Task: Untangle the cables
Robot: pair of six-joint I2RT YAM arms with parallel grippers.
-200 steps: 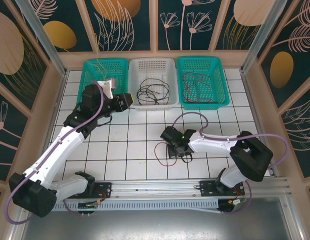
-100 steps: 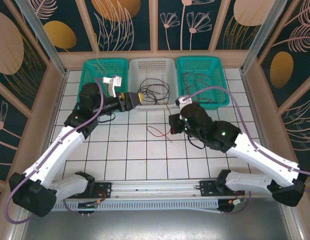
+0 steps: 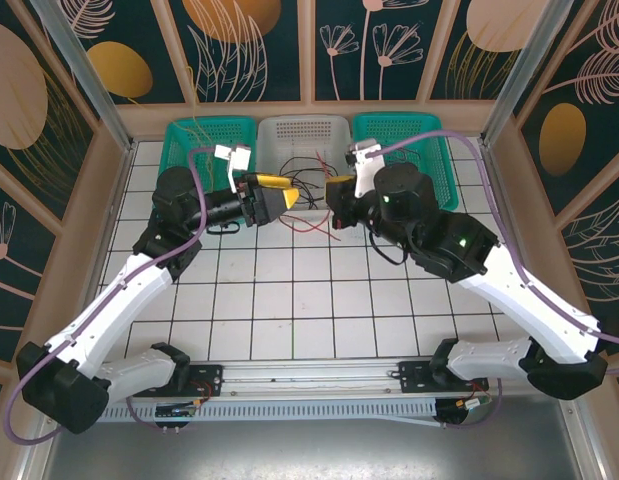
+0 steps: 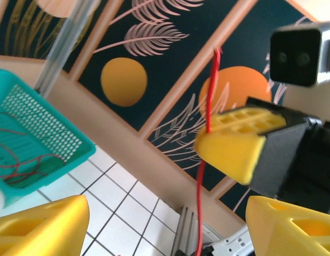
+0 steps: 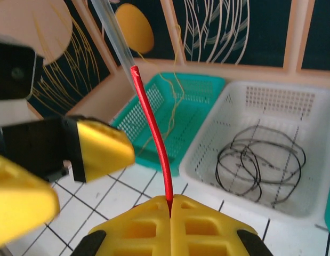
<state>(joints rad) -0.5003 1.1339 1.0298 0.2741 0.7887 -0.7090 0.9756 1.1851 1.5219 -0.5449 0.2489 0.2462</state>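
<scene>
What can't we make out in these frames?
Lower run of the red cable: right wrist view, hidden under the shut right hand; left wrist view, cut by the bottom edge.
Contents of the right teal basket: top view, mostly covered by the right arm.
Front of the white basket and the black cable there: top view, overlapped by the left hand and right hand; strands too thin to trace.

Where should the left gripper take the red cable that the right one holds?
Probably the bare stretch of the red cable hanging below the right gripper's shut fingers. Bring the open left gripper in level from its own side, fingers straddling the cable: that stretch is upright and free.
</scene>
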